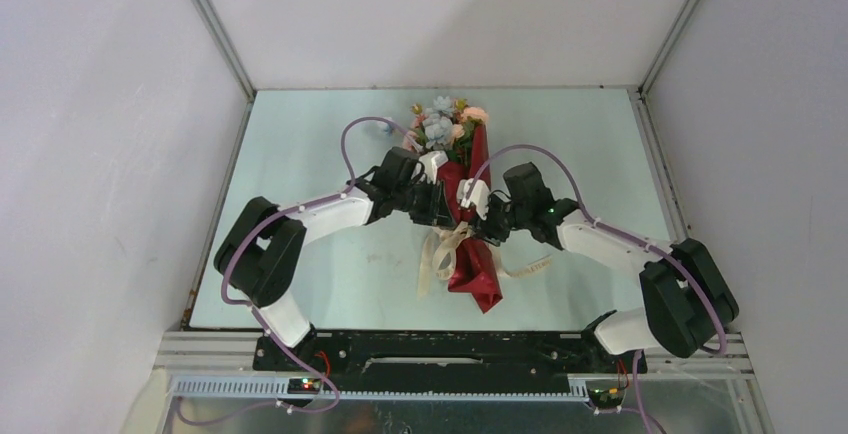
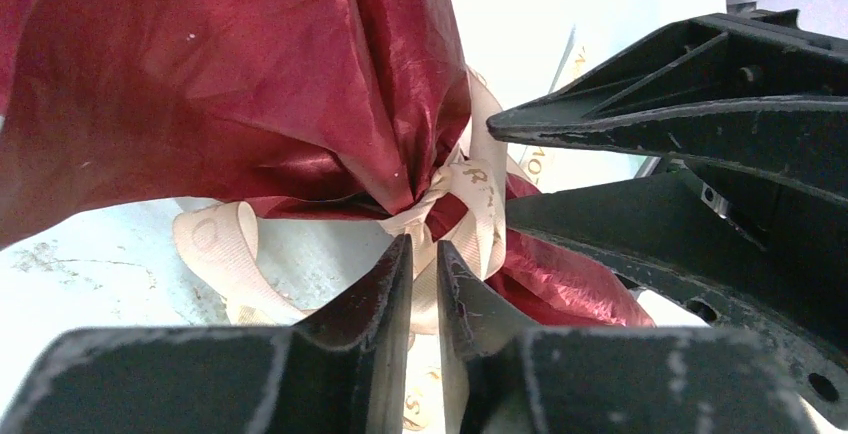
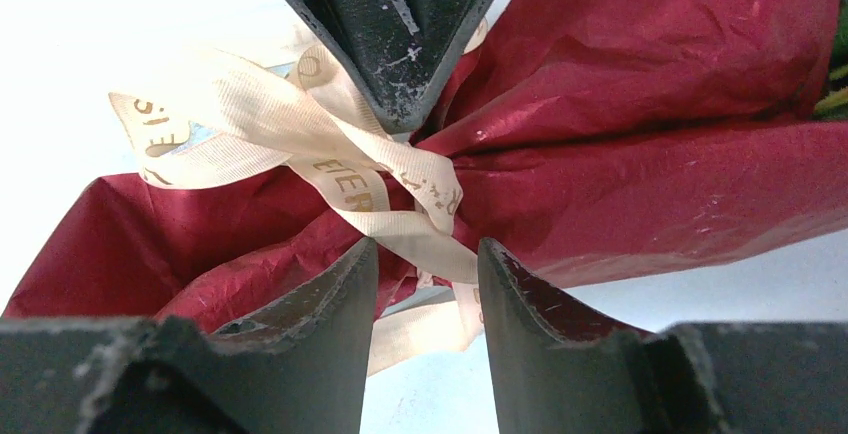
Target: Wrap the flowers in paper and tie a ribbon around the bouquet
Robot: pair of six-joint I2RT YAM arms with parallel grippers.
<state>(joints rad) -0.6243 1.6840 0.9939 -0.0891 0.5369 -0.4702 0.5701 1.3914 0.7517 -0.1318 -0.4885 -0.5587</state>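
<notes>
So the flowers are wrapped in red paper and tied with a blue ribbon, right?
Not quite: the ribbon is cream-beige, not blue, as the right wrist view shows. The flowers are indeed wrapped in red paper and tied with it.

You have a pale green table (image 1: pixel 300 254) filling the middle of the top view, faintly scuffed in places. At its centre lies one bundle: red paper (image 1: pixel 480 279) gathered around the flowers (image 1: pixel 440 126), with the blooms toward the upper edge and the paper's flared tail toward the lower edge. The cream ribbon (image 1: pixel 437 254) is knotted at the bundle's waist. Its loops rest on the table left of the tail, and one loose end trails right.
</notes>
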